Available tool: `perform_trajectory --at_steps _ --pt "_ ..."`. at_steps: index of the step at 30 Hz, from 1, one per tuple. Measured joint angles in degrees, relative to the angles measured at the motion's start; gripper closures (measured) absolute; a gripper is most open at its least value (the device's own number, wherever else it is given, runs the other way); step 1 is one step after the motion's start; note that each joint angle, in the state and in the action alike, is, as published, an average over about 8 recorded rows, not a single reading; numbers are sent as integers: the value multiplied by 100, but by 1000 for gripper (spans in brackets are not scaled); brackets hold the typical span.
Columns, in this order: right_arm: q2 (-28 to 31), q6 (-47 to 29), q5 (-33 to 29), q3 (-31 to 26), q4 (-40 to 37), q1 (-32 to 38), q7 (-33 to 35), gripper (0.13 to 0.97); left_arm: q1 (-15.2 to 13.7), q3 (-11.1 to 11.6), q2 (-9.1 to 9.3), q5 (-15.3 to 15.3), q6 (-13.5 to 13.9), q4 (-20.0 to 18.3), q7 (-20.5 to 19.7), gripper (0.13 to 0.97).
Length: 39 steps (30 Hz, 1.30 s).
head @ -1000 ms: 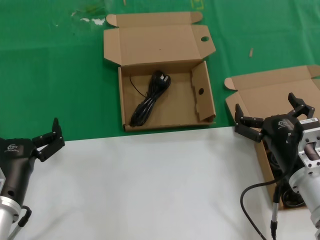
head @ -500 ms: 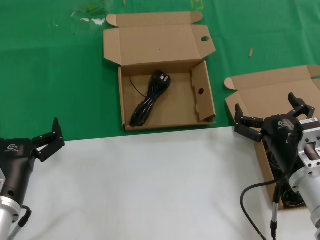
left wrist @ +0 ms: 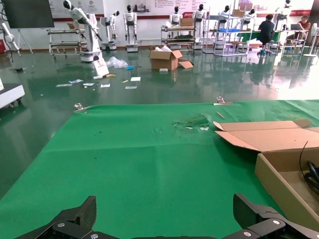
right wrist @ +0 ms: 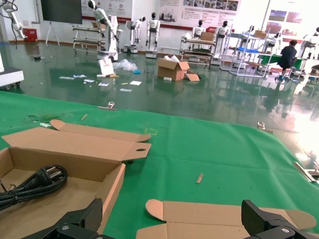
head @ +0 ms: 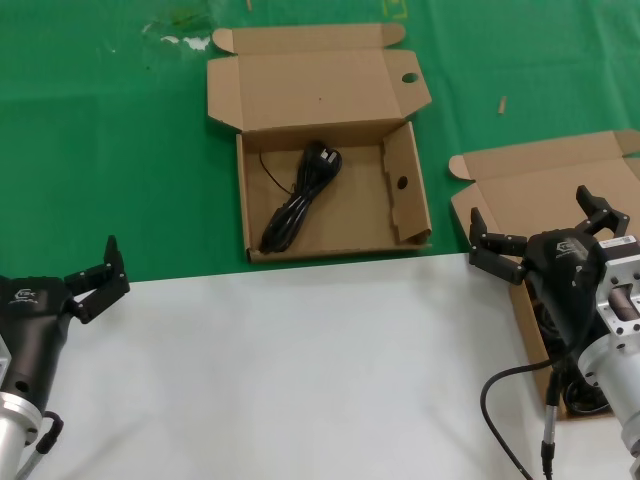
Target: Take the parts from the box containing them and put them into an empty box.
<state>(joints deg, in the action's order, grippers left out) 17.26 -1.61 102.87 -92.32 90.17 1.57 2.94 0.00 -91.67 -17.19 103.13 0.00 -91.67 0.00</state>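
The box with a round hole in its lid tab (head: 320, 95) lies open at the middle back. One coiled black power cord (head: 300, 197) lies inside it. The plain-lidded box (head: 540, 190) is open at the right; its inside is mostly hidden by my right arm, and dark cords (head: 580, 393) show only partly. My right gripper (head: 533, 218) is open and empty above that box's far left part. My left gripper (head: 97, 275) is open and empty at the left, near the green mat's front edge. The right wrist view shows the cord (right wrist: 35, 183) and the plain lid (right wrist: 214, 214).
A green mat (head: 110, 150) covers the back of the table and a white surface (head: 290, 370) covers the front. A small stick (head: 502, 104) lies on the mat at the back right. White scraps (head: 185, 40) lie at the back left.
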Motion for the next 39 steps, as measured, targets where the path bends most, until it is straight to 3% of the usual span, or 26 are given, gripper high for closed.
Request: perform_trajectory --at_steps 39 --pt "0 0 0 0 0 0 0 129 0 0 0 0 0 0 0 132"
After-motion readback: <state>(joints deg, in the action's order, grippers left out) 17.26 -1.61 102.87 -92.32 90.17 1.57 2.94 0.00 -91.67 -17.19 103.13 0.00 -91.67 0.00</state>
